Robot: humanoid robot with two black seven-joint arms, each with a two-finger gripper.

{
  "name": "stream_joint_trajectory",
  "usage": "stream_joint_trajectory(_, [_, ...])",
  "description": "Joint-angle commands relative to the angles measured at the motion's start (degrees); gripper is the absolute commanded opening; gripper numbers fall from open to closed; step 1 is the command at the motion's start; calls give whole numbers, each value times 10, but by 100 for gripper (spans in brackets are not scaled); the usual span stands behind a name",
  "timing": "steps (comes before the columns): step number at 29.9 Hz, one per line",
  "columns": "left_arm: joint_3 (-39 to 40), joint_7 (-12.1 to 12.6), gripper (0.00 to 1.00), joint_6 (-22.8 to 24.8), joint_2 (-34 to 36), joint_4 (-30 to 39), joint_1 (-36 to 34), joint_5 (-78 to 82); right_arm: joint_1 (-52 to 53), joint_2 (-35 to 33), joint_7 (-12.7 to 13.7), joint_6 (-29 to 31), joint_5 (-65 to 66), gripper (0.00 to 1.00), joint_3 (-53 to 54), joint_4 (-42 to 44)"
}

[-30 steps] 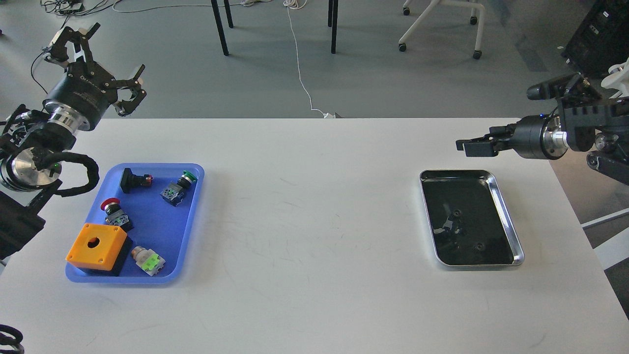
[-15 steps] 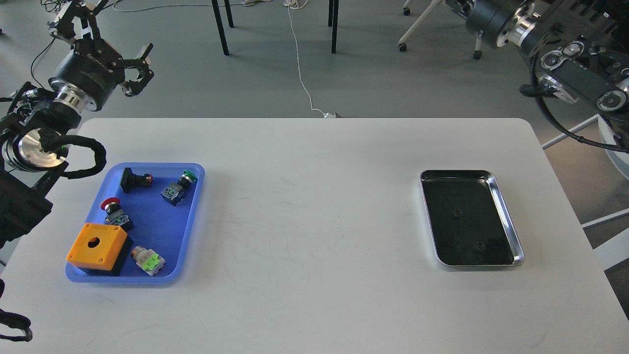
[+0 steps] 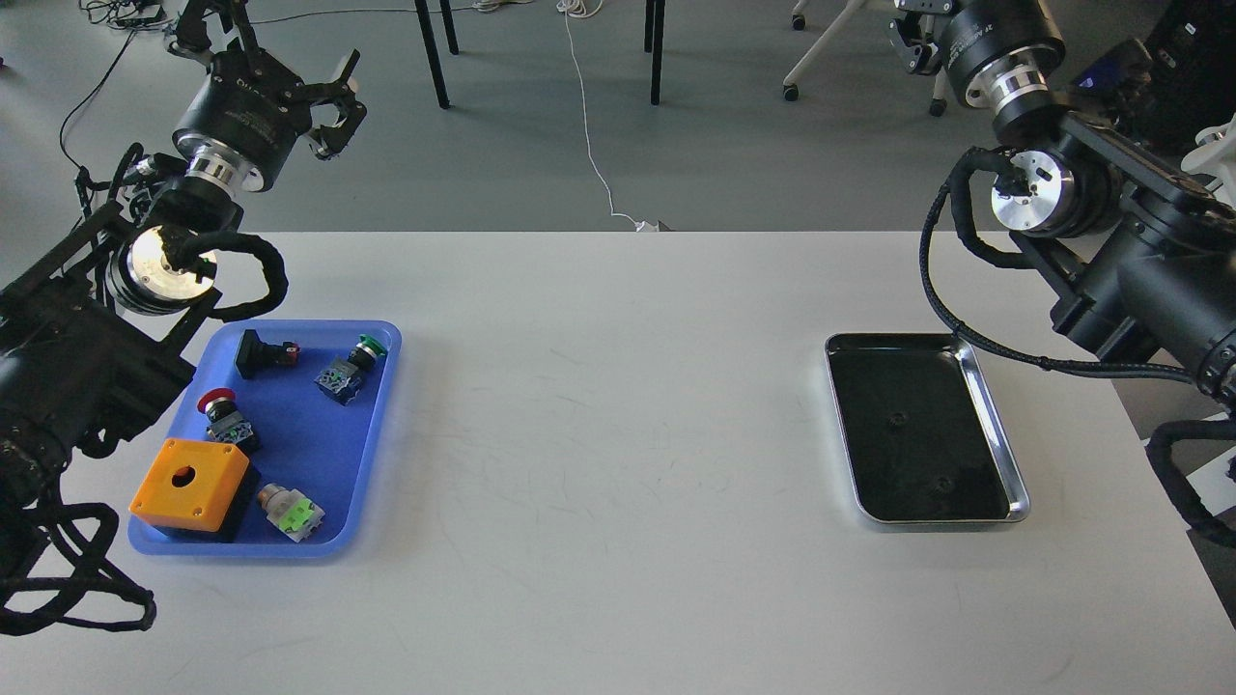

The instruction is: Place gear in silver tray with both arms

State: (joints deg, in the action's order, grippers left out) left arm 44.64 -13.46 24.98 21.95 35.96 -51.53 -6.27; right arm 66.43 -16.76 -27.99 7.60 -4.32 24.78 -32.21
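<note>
1. Silver tray (image 3: 995,425) sits empty at the right of the bench (image 3: 599,405).
2. Gear lies in the blue tray (image 3: 379,425) at left: orange box (image 3: 190,483), red button (image 3: 218,403), green button (image 3: 367,349).
3. Left gripper (image 3: 280,43) is raised, jaws apart, empty.
4. Right gripper (image 3: 912,34) is cut off at the top edge; its jaws cannot be told.
5. Parts look rigid, light, smooth plastic; best gripped across the flat body sides.

Both arms have lifted: left pincer (image 3: 275,48) now higher, right pincer (image 3: 917,29) raised from the table.
</note>
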Motion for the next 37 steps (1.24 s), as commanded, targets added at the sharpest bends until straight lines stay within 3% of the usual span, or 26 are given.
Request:
stream_joint_trajectory(1, [6,2,98,4,-15,-13,6,-23,-38,8,0,9,-39,99,60,1])
stream_joint_trajectory(8, [9,2,98,20,-35,-34,25,-106,-97,41,0,27,-43,99,242,-7])
stream_joint_trajectory(15, [41,5,98,30,-37,-34,54,-115,-135,51,69,94,-43,99,289,0])
stream_joint_trajectory(17, [48,16,98,30,-34,-32,66,-117,-150,51,77,110,-43,99,294,0])
stream_joint_trajectory(20, [53,31,98,30,-34,-31,75,-127,-174,49,80,145,-46,99,306,0])
stream_joint_trajectory(24, [53,32,98,30,-36,-32,75,-126,-189,47,79,173,-46,99,306,0])
stream_joint_trajectory(37, [49,27,98,30,-32,-32,77,-125,-193,42,79,174,-46,99,299,-5])
